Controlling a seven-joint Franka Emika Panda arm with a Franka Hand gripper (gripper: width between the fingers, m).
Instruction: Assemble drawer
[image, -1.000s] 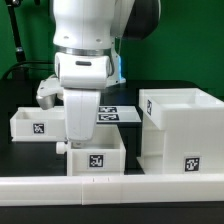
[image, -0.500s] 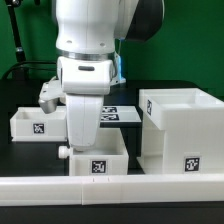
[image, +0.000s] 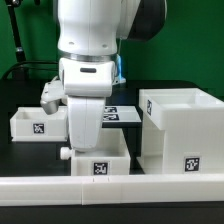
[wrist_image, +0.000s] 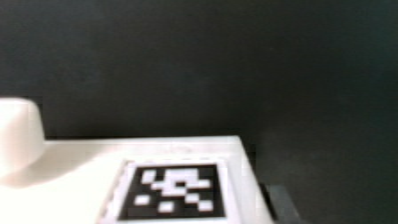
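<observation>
The drawer's tall box shell (image: 185, 135) stands at the exterior view's right, open on top. One small tray (image: 35, 125) sits at the left. A second tray (image: 104, 166) with a round knob (image: 63, 153) sits at front centre. My gripper (image: 86, 140) reaches down into this tray and its fingertips are hidden behind the tray wall; it looks shut on that wall. The wrist view shows this tray's tagged white face (wrist_image: 175, 190) and its knob (wrist_image: 15, 140) close up over the black table.
The long low white border rail (image: 110, 190) runs along the front, just below the held tray. The marker board (image: 120, 115) lies behind the arm. A narrow gap separates the held tray from the box shell.
The front tray and my gripper have moved together toward the border rail and slightly to the exterior view's right. The box shell and the left tray have not moved.
</observation>
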